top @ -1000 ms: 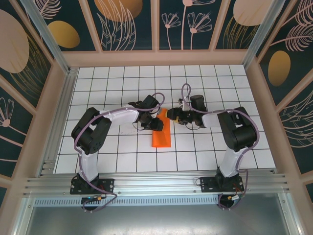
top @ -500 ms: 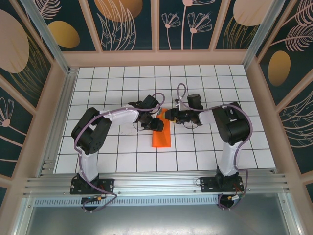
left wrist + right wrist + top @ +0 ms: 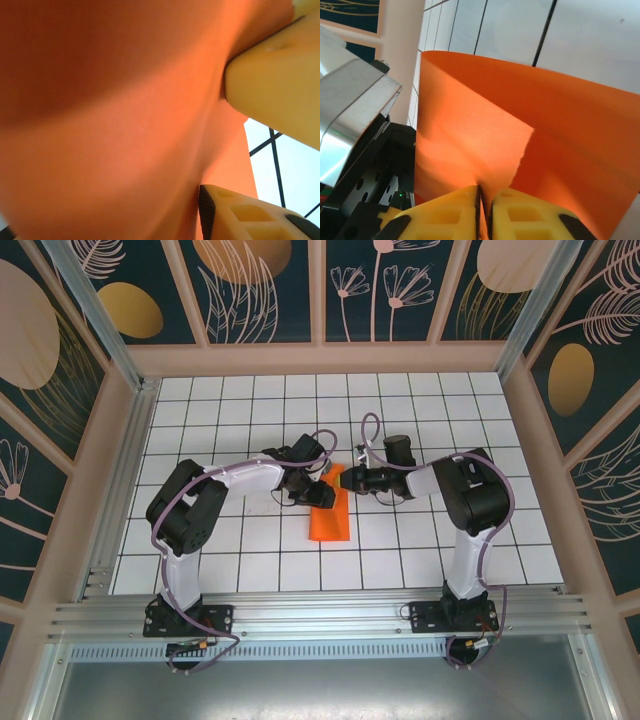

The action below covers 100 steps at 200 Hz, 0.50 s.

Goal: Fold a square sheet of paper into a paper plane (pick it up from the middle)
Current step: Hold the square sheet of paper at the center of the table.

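- Orange sheet [image 3: 330, 520], smooth and folded long, lies mid-table on white tiles [image 3: 250, 540], far end lifted between left gripper [image 3: 312, 490] and right gripper [image 3: 340, 478].
- Left wrist: yellow fingers [image 3: 275, 95] apart, sheet bulging between; grip unclear.
- Right wrist: ribbed fingers [image 3: 450, 215] squeezed tight, pinching sheet's edge.

- The right hand [image 3: 341, 480] has slid left, onto the upper right edge of the folded orange sheet [image 3: 330, 520].
- Its fingers [image 3: 455, 215], apart a second ago, now pinch that edge.
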### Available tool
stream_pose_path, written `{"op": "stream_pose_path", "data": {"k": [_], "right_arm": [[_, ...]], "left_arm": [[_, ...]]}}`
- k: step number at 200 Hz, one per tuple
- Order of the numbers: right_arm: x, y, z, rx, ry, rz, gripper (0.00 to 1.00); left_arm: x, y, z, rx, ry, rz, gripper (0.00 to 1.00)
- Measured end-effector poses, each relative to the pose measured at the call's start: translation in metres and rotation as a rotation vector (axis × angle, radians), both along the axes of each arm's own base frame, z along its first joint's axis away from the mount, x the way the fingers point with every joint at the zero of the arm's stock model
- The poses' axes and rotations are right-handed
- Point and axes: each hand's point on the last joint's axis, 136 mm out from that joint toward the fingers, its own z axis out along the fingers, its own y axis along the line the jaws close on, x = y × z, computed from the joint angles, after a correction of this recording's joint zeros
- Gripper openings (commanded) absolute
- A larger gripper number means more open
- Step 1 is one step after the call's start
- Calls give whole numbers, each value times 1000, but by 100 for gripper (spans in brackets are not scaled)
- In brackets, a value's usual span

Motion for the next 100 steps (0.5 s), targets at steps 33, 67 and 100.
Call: {"op": "stream_pose_path", "data": {"k": [33,67,100], "right_arm": [[-1,-7,-11,-53,20,-20,5],[-1,-17,-24,-133,45,-45,5],[4,-21,-28,-183,38,-54,5]], "left_arm": [[1,1,1,3,-5,5,59],[6,0,18,-14,-46,21,65],[14,1,36,-33,-93,74,65]]}}
